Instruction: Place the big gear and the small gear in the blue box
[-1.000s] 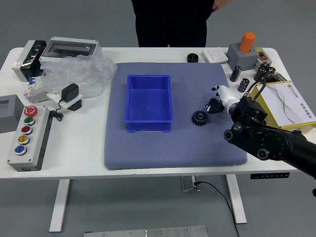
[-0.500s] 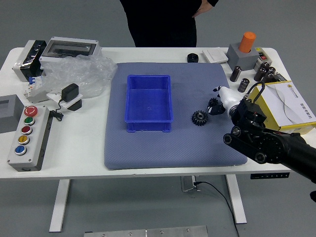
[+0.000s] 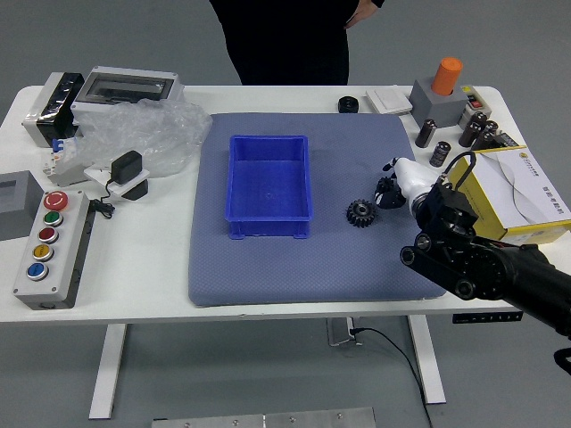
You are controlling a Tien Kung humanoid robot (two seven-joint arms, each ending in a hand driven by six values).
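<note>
My right hand [image 3: 393,185], white-backed with black fingertips, reaches in from the right, low over the mat and just up and right of a black toothed gear [image 3: 360,213]. That gear lies flat on the blue-grey mat, apart from the hand. Dark shapes bunch under the front of the hand; I cannot tell whether a second gear is among them. The blue box [image 3: 268,181] stands left of the gear, with nothing visible inside. The left arm is out of view.
A yellow box [image 3: 522,192] stands right of the hand, with black cylinders [image 3: 426,133] behind it. Left are a button panel [image 3: 55,250], clear plastic wrap [image 3: 152,134] and grey devices. A person in black stands at the far side, one hand at the picture's top, off the table.
The right forearm and wrist have shifted slightly, while the hand stays near the same spot. The person has moved a little left. The gear and box have not moved.
</note>
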